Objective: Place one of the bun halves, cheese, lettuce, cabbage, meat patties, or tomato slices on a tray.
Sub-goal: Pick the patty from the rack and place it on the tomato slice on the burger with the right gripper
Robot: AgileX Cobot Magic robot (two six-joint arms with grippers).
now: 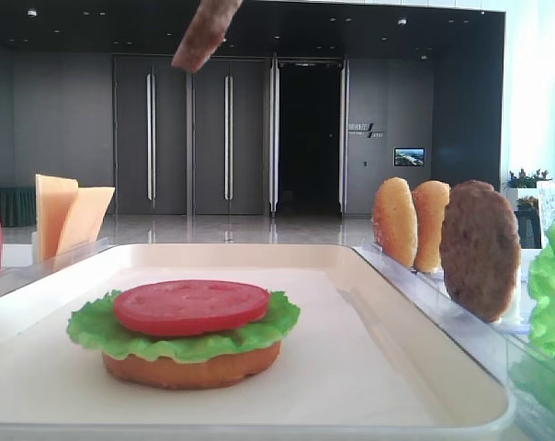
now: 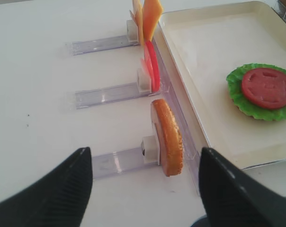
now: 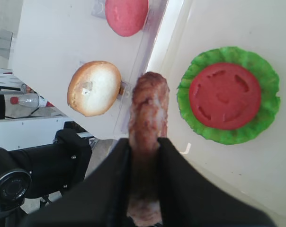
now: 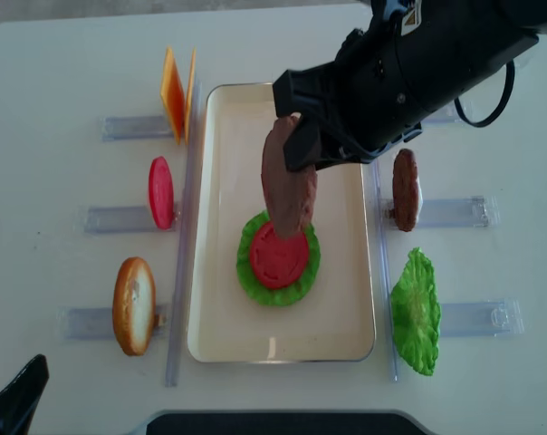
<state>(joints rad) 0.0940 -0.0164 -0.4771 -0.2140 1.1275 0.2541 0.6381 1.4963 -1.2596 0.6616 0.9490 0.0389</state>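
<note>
My right gripper point(image 3: 145, 142) is shut on a meat patty point(image 3: 147, 109), held on edge between its black fingers. From above, that patty point(image 4: 287, 181) hangs over the cream tray point(image 4: 228, 326), just beyond a stack lying on it. The stack is a bun half point(image 1: 190, 367), a lettuce leaf point(image 1: 94, 331) and a tomato slice point(image 1: 191, 306). A second patty point(image 4: 404, 188) stands in a holder right of the tray. My left gripper point(image 2: 144, 153) is open and empty over the table, in front of an upright bun half point(image 2: 167, 137).
Clear plastic holders line both sides of the tray. On the left they hold cheese slices point(image 4: 174, 91), a tomato slice point(image 4: 160, 192) and a bun half point(image 4: 133, 292). On the right are a loose lettuce leaf point(image 4: 417, 311) and two bun halves point(image 1: 394, 220).
</note>
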